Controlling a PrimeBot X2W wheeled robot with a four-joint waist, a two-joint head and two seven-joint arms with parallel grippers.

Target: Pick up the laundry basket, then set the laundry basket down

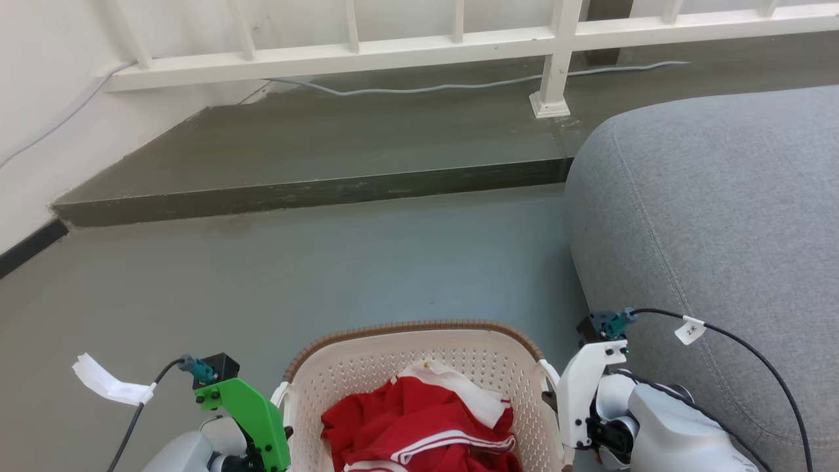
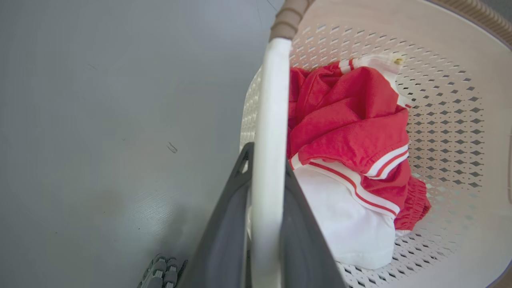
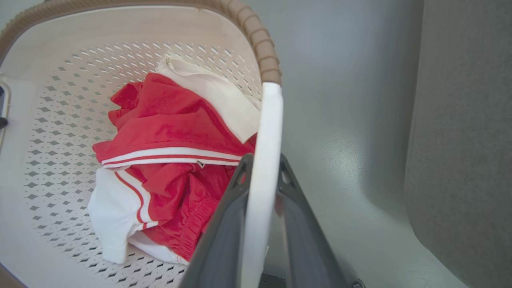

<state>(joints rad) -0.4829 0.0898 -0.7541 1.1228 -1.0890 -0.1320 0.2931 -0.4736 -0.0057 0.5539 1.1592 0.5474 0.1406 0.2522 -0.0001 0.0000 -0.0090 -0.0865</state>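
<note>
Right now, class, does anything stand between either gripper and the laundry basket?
Nothing visible does. The left gripper has its jaws shut on one white handle of the laundry basket; the right gripper on the other handle. The clothes lie inside, clear of both.

Bright even daylight, soft shadows, warped wrist views, left hand (image 2: 266, 157) sharp in the head view

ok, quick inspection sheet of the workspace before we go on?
Surface: grey floor, smooth.
Job's things: laundry basket upright between both arms; lifted or not, cannot tell.
Clutter: red-and-white clothes bunched inside the basket.
Grippers: left gripper clamps the left handle; right gripper clamps the right handle.
Cables: left wrist cable and right wrist cable, black, white-tagged; grey cable by the railing.
Surroundings: grey sofa at right; raised step and white railing ahead.
</note>
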